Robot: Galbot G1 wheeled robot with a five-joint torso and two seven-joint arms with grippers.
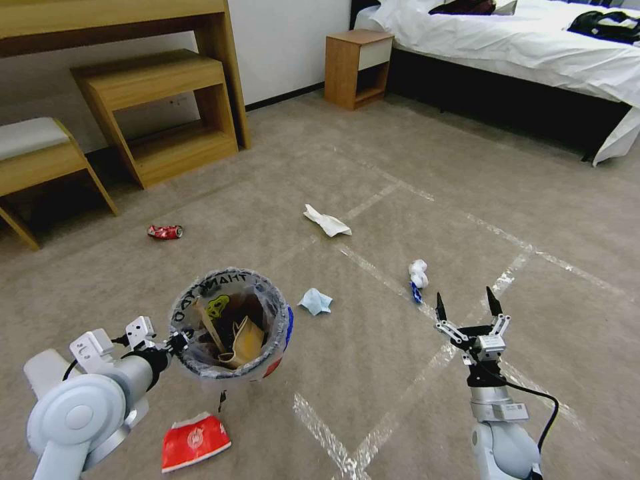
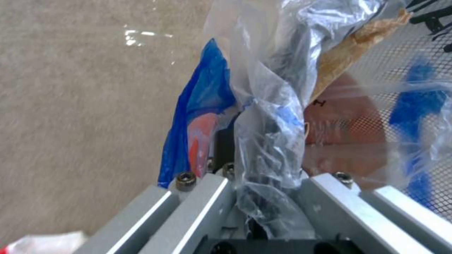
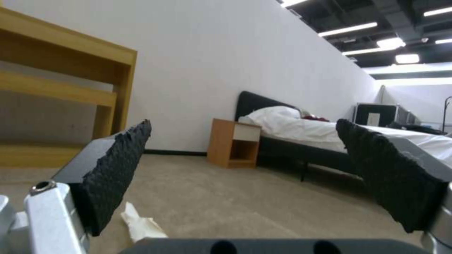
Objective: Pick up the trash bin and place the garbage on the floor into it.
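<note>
At the far left, crushed can point(image 1: 165, 231): lies on the floor point(image 1: 373, 167) near the wooden shelf unit point(image 1: 160, 113), well apart from both arms, likely left for later because it is the farthest piece
Left gripper point(image 1: 175, 343): its fingers are clamped on the near rim of the trash bin, with the clear liner bag point(image 2: 268, 116) bunched between them; a pinch on the rim lets one arm carry the bin and keeps its mouth facing up
Trash bin point(image 1: 277, 347): held off the carpet at the robot's front left, a little tilted, opening upward so litter can be dropped in from above
Inside the bin: a crumpled brown paper bag point(image 1: 245, 341) and a thin wooden stick point(image 1: 208, 327) already lie in the liner, so part of the job looks done
Red wrapper point(image 1: 195, 440): flat on the floor just below the bin, close to the left arm
Pale blue mask point(image 1: 315, 301): on the carpet just beside the bin, between the two arms
White crumpled paper point(image 1: 327, 221): farther out, by a tape line point(image 1: 373, 263)
White-blue wad point(image 1: 418, 275): on a tape line, just ahead of the right gripper
Right gripper point(image 1: 466, 305): fingers spread wide with nothing between them, pointing forward low over the carpet, free to do the picking while the other arm holds the bin
</note>
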